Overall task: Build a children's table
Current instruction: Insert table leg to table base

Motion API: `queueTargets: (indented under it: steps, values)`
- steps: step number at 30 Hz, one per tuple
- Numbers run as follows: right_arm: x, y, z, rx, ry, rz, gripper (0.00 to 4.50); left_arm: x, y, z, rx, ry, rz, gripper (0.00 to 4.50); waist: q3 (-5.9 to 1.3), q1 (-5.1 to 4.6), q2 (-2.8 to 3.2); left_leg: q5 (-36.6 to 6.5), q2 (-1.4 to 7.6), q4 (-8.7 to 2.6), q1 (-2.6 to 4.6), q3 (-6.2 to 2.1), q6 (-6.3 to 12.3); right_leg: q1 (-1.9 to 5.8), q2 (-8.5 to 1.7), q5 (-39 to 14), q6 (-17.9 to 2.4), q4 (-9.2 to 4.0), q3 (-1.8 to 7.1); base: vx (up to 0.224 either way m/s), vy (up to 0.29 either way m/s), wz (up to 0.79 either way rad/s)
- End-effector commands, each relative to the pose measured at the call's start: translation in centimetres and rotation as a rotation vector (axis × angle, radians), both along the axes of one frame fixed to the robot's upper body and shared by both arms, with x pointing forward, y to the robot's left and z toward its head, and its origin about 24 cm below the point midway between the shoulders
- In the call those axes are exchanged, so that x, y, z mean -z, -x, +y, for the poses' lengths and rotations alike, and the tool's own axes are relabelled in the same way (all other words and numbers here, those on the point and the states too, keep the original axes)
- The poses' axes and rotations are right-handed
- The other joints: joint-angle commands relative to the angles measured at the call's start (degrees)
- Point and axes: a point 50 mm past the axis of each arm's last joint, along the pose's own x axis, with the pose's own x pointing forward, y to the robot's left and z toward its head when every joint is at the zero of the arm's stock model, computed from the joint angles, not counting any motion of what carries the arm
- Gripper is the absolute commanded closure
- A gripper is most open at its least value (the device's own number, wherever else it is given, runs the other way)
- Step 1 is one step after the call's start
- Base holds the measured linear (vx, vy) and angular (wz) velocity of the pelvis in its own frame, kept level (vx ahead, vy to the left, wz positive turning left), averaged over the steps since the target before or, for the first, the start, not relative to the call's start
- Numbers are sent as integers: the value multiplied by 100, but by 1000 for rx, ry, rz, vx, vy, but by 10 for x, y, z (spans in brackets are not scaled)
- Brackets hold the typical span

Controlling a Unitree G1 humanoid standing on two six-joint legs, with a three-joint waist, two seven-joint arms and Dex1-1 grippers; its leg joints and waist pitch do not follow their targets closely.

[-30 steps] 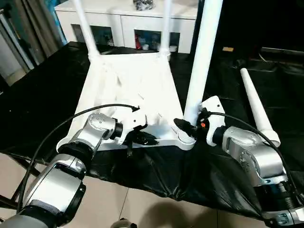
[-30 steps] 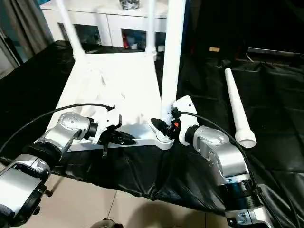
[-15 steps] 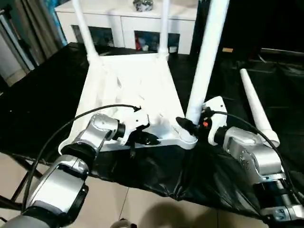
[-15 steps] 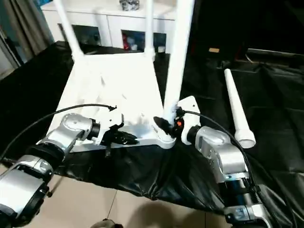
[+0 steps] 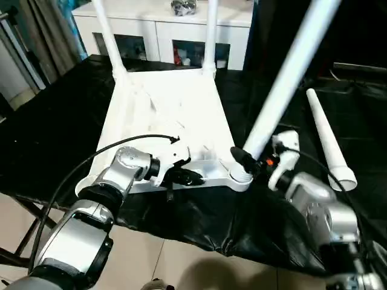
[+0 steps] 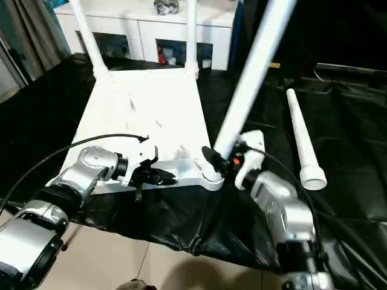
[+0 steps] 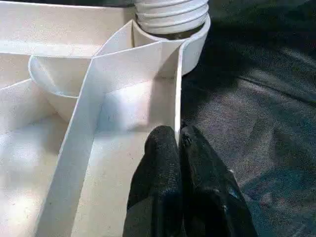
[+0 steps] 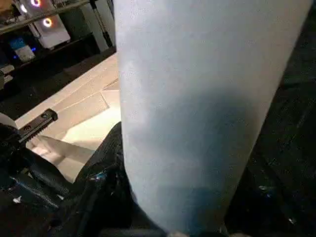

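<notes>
White plastic tabletop (image 5: pixel 163 115) lies upside down; our left gripper (image 7: pixel 178 143) pinches its near rim, our right gripper (image 5: pixel 242 162) clasps a leaning leg (image 5: pixel 284 78) at the corner socket (image 5: pixel 237 179).

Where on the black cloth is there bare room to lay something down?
Bare black cloth lies left of the upturned white plastic tabletop, and between the tabletop and the loose white tubular leg. The near edge is crowded: both grippers and the tilted leg.

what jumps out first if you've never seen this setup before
A long white leg leans steeply to the right, its foot in the near right corner socket of the upturned tabletop, with the right claw gripping it. The left claw pinches the tabletop's near rim, and a loose leg lies on the black cloth.
</notes>
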Motion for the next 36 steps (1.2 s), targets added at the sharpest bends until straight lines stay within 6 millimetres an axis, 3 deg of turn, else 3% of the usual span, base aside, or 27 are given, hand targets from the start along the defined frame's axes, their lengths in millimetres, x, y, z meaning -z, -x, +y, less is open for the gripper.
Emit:
queueTargets:
  steps: [1,6,9,14,18,27,35,36]
  values:
    - [34,17,-9,37,25,139,257,-4,-3,3,-32,9,-24,450,-380,12,-7,-1560,477,-460,127,-237,82,282,-662,-1853,-921,-547,411,0,0,0]
    - [39,22,-13,65,-2,126,257,-5,-4,3,-43,9,-28,450,-362,-11,20,-1814,483,-488,165,-254,12,272,-653,-2048,-895,-575,404,0,0,0]
    - [42,25,-15,80,-9,119,257,-5,-5,2,-45,7,-30,450,-327,-28,24,-2125,472,-511,235,-260,-39,271,-668,-2517,-793,-661,385,0,0,0]
    - [38,26,-13,28,99,96,257,-5,-5,2,-38,2,-30,450,-348,-29,15,-1935,489,-549,213,-264,-34,308,-651,-2091,-871,-623,401,0,0,0]
    - [32,24,-7,-71,248,70,257,-5,-5,3,-23,-22,-41,450,-336,-27,-2,-1906,463,-536,215,-253,-15,315,-655,-2315,-797,-652,400,0,0,0]
    - [29,24,7,-217,346,84,257,-5,-5,6,-18,-47,-45,450,-322,-43,-36,-1958,465,-542,221,-261,22,298,-664,-2593,-697,-677,402,0,0,0]
    - [39,28,7,-261,358,117,257,-8,-5,8,18,-51,-49,450,-312,-63,-13,-2094,477,-564,233,-271,4,284,-659,-2649,-676,-699,396,0,0,0]
    - [40,28,7,-272,349,115,257,-9,-4,7,35,-44,-46,450,-309,-63,12,-2113,480,-570,234,-276,-1,286,-659,-2650,-681,-701,395,0,0,0]
